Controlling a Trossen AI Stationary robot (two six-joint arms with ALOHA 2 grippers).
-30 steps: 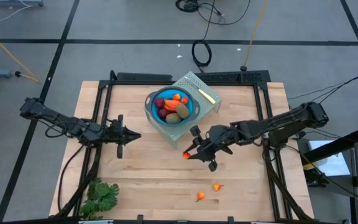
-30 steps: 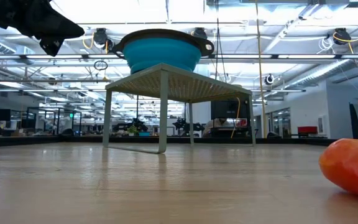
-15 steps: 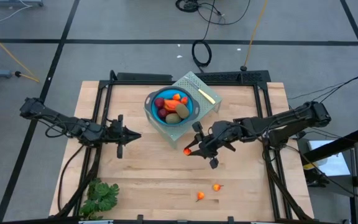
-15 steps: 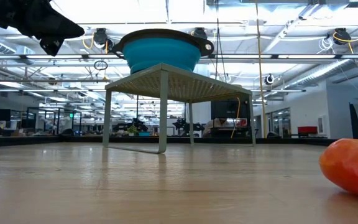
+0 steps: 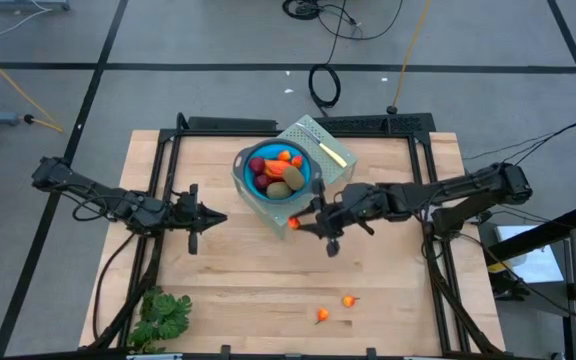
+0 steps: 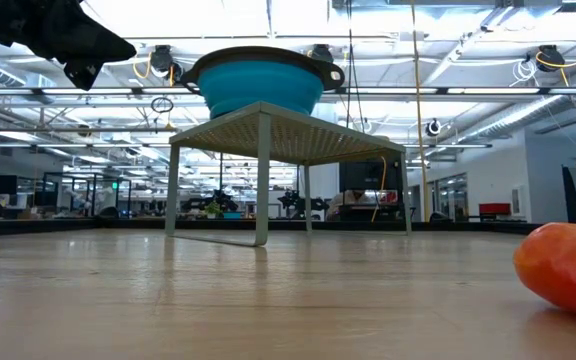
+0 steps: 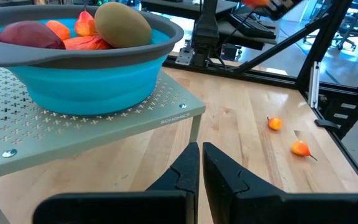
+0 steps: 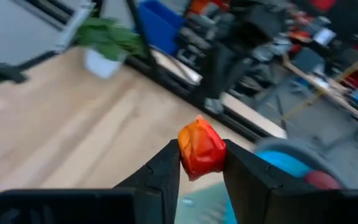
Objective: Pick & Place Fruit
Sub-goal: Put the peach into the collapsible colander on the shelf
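Holding a tiny orange-red fruit (image 8: 201, 149) tight between its jaws, the right gripper (image 5: 305, 224) hangs in the air just beside the blue bowl (image 5: 240, 168), near the edge of the metal rack. The bowl sits on top of that small grey rack (image 5: 333, 172), which stands on the wooden counter (image 5: 238, 290). Inside the bowl lie more fruit: a dark-red ball (image 5: 258, 166), an olive-brown oval (image 5: 294, 177) and some orange-red bits (image 5: 285, 156). A thin yellow stick (image 5: 334, 153) lies on the rack next to the bowl. Two more tiny orange-red fruit pieces rest on the counter, near the front edge and well apart from the bowl, one (image 5: 349, 300) just beside the other (image 5: 321, 315). From the low view, one orange piece (image 6: 566, 268) looks big and close on the wood. A leafy green bunch (image 5: 163, 315) lies at the front left corner of the counter. The left gripper (image 5: 216, 218) waits over the left side of the counter with its jaws pressed together and nothing in them, pointing toward the bowl.
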